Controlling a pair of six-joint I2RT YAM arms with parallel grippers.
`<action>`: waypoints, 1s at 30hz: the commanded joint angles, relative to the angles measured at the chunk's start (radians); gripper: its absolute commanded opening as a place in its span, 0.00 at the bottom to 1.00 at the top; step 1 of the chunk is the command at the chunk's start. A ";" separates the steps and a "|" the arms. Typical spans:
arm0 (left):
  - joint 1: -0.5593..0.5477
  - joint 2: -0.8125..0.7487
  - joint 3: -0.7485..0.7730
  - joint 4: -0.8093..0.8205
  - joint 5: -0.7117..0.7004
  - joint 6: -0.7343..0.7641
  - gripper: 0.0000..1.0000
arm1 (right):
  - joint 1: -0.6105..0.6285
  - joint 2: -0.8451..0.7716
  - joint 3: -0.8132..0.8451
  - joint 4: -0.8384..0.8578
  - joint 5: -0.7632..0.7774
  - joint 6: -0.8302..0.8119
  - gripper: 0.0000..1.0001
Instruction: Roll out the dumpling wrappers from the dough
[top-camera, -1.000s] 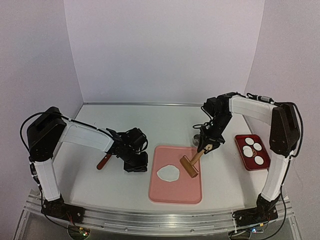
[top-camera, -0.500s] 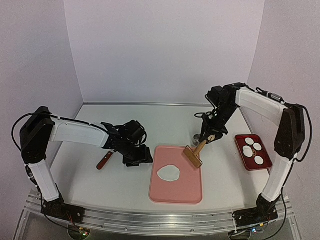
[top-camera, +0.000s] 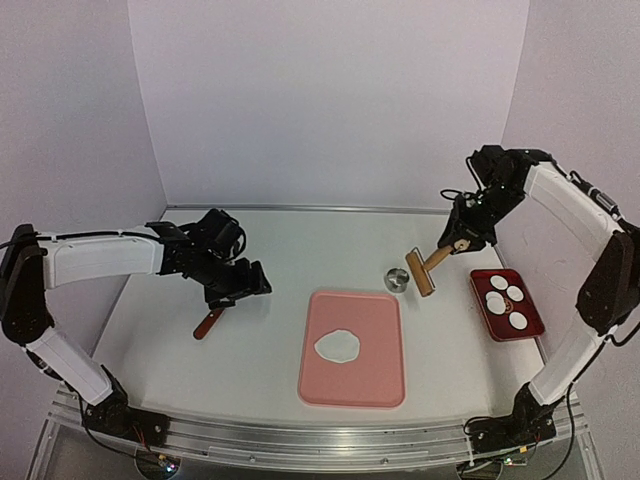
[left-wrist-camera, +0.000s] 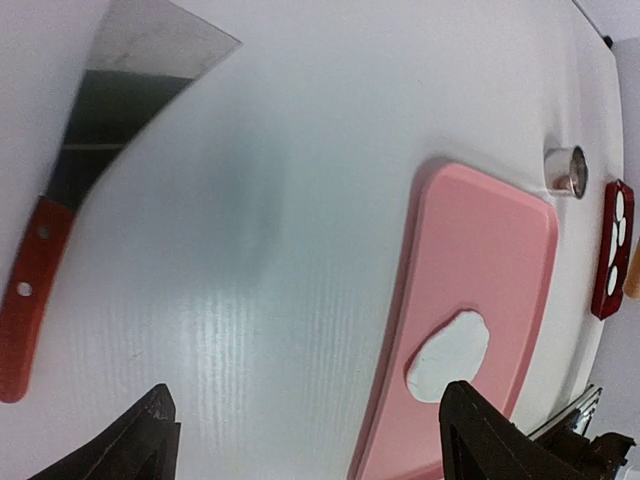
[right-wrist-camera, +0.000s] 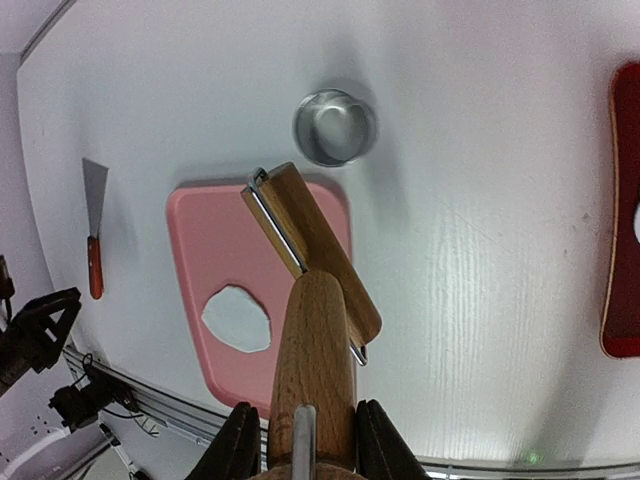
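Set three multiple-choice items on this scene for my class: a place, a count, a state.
1. The right hand is: A wide open; B shut on the roller; C out of view.
2. How many discs lie in the tray? A two; B four; C six.
3. Where is the dough? A on the mat; B in the tray; C on the roller.
Answers: 1 B, it clamps the wooden handle; 2 B, four white rounds show; 3 A, it lies on the pink mat.
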 joint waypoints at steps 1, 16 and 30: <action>0.084 -0.101 -0.053 -0.079 0.014 0.041 0.85 | -0.137 -0.071 -0.151 0.068 -0.091 0.012 0.00; 0.127 -0.141 -0.118 -0.022 0.052 0.019 0.87 | -0.305 -0.062 -0.499 0.209 -0.259 -0.021 0.00; 0.127 -0.051 -0.077 0.016 0.088 0.054 0.87 | -0.257 0.021 -0.664 0.322 -0.122 -0.040 0.06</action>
